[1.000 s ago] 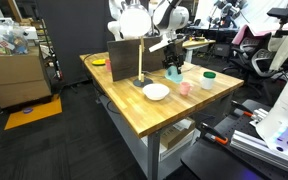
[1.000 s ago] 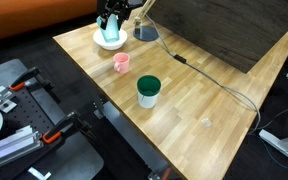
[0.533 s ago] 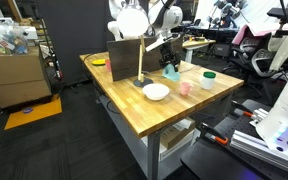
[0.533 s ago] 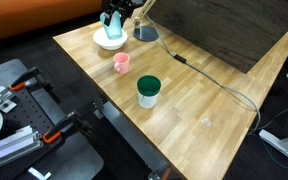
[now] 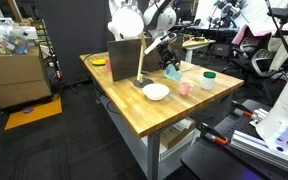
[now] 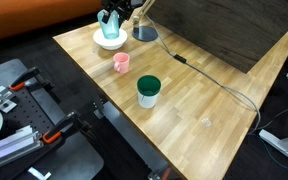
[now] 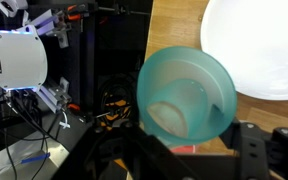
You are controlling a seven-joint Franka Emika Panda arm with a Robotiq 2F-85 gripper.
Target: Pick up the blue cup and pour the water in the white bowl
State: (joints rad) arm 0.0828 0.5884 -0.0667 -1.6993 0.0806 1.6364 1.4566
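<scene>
On the wooden worktop, the shallow round white bowl lies at two o'clock of the small teal-blue plastic tumbler, held lifted by the mostly open end effector clamping its side wall. The tumbler looks light, stiff and smooth, probably slippery; a mid-wall hold suits tilting.

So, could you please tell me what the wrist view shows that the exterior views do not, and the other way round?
Only the wrist view looks straight into the blue cup, down to its bottom. Only the exterior views show the white cup with a green top and the upright dark board. All of them show the blue cup close to the white bowl on the wooden table.
</scene>
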